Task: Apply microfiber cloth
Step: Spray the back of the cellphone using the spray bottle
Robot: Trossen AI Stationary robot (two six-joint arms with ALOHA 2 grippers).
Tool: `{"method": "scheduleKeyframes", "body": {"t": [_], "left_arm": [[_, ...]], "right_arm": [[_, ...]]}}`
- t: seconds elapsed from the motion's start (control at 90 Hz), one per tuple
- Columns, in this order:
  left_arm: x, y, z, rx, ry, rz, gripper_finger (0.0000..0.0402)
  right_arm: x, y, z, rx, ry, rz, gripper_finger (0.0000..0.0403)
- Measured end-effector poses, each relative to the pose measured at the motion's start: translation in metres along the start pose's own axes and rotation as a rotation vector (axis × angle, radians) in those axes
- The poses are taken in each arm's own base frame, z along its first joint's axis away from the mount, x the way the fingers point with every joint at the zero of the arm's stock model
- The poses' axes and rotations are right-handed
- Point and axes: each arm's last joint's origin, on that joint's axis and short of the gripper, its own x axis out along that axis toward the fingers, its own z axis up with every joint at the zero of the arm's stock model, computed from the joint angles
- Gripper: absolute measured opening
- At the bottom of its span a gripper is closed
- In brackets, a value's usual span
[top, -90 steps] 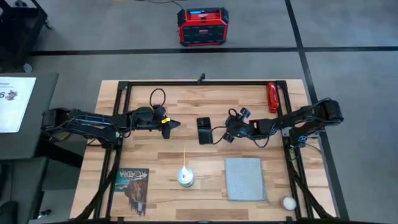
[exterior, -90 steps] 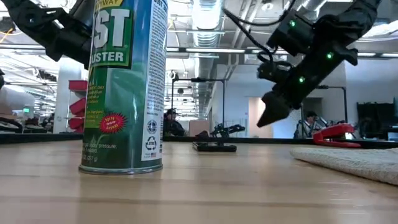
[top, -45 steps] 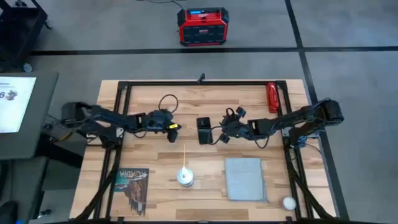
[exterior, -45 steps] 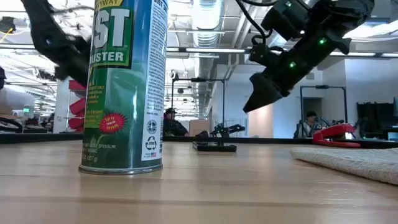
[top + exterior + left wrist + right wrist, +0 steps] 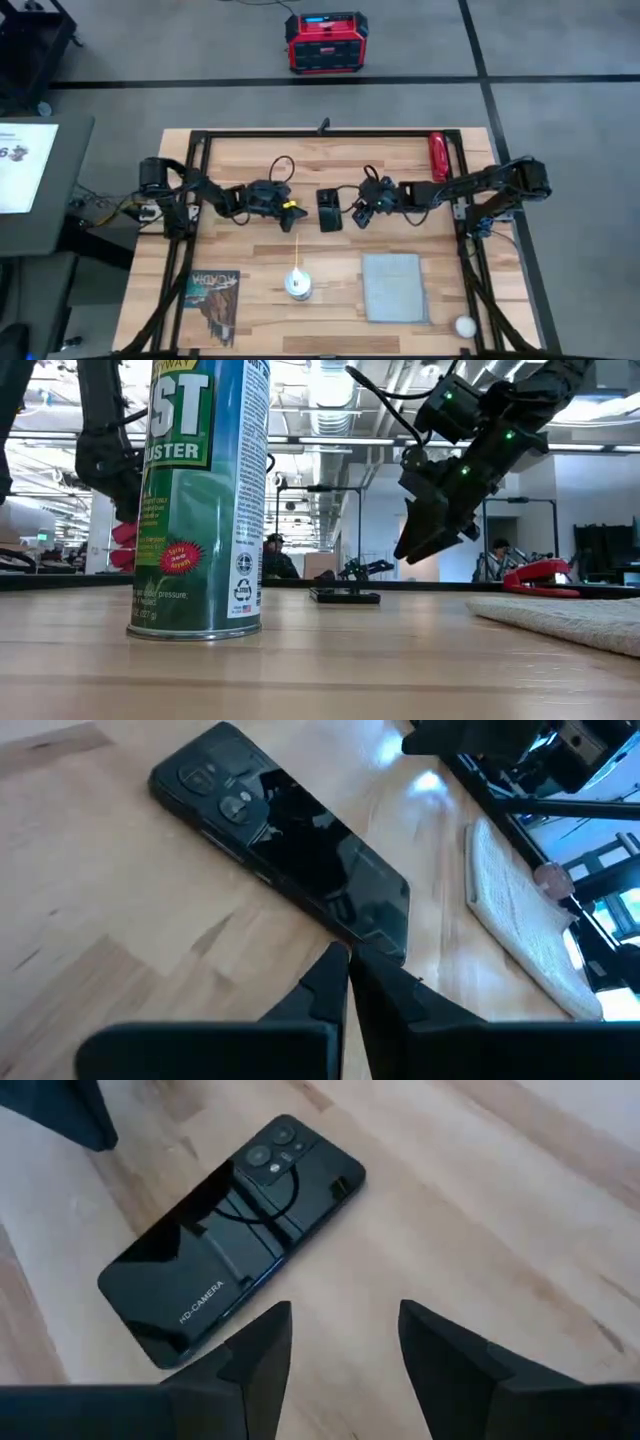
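Observation:
The pale blue-grey microfiber cloth (image 5: 392, 287) lies flat on the table at the near right, and no gripper touches it; it also shows in the low view (image 5: 570, 615). A black phone (image 5: 328, 209) lies camera side up at mid-table. My left gripper (image 5: 293, 212) hangs just left of the phone, its fingers shut (image 5: 348, 982) with the tips close to the phone's end. My right gripper (image 5: 357, 212) hovers just right of the phone, open (image 5: 345, 1335), clear of the table (image 5: 415, 550).
A green duster spray can (image 5: 297, 284) stands near the front, left of the cloth. A dark printed booklet (image 5: 213, 300) lies at the near left, a red tool (image 5: 437, 156) at the far right and a white ball (image 5: 464, 325) at the near right corner.
My left gripper has gone toward the table's right edge, up to the phone. My right gripper has gone toward the table's left edge, closer to the phone, and tipped its fingers downward. The cloth and the phone have stayed put.

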Motion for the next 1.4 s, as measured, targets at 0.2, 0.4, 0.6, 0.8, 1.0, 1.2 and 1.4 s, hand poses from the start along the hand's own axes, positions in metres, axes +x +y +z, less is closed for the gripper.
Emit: {"method": "scheduleKeyframes", "body": {"t": [0.2,0.4,0.6,0.8,1.0,1.2,1.4], "left_arm": [[0.0,0.0,0.0,0.007,0.0,-0.002,0.0],[0.0,-0.001,0.0,0.019,-0.011,-0.013,0.0],[0.0,-0.002,0.0,0.025,-0.003,-0.025,0.0],[0.0,-0.002,0.0,0.026,-0.001,-0.03,0.0],[0.0,-0.003,0.0,0.039,-0.004,-0.039,0.0],[0.0,-0.004,0.0,0.052,-0.008,-0.045,0.0],[0.001,-0.008,-0.001,0.072,-0.009,-0.064,0.0]], "right_arm": [[0.017,0.004,-0.012,0.004,0.055,-0.001,0.0185],[0.047,0.011,-0.028,-0.025,0.04,0.007,0.0195],[0.045,0.014,-0.022,-0.003,-0.002,0.047,0.0196],[0.023,0.01,0.003,0.11,-0.063,0.168,0.0196],[0.018,0.0,0.013,0.192,-0.011,0.299,0.0196],[0.027,-0.011,0.01,0.208,0.035,0.309,0.0196],[0.032,-0.039,-0.006,0.287,0.031,0.321,0.0195]]}}
